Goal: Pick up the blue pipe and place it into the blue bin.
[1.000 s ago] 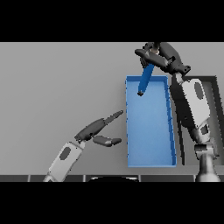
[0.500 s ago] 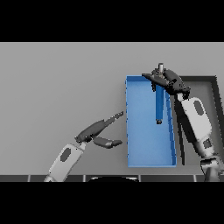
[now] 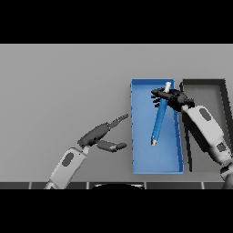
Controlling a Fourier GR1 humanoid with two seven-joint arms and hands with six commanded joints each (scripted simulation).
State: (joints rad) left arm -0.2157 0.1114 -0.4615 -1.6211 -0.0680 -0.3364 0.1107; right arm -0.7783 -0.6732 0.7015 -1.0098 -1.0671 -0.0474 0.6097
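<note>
The blue pipe is hanging tilted over the inside of the blue bin, its pale upper end sticking out above the fingers and its lower tip pointing down toward the bin floor. The right hand is curling its fingers around the pipe near that upper end. A dark bin is lying just beside the blue one, behind this hand. The left hand is hovering over the grey table, fingers relaxed and spread, fingertips pointing toward the blue bin's near wall.

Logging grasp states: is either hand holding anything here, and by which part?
The right hand grips the blue pipe near its upper, pale-tipped end. The left hand holds nothing.
</note>
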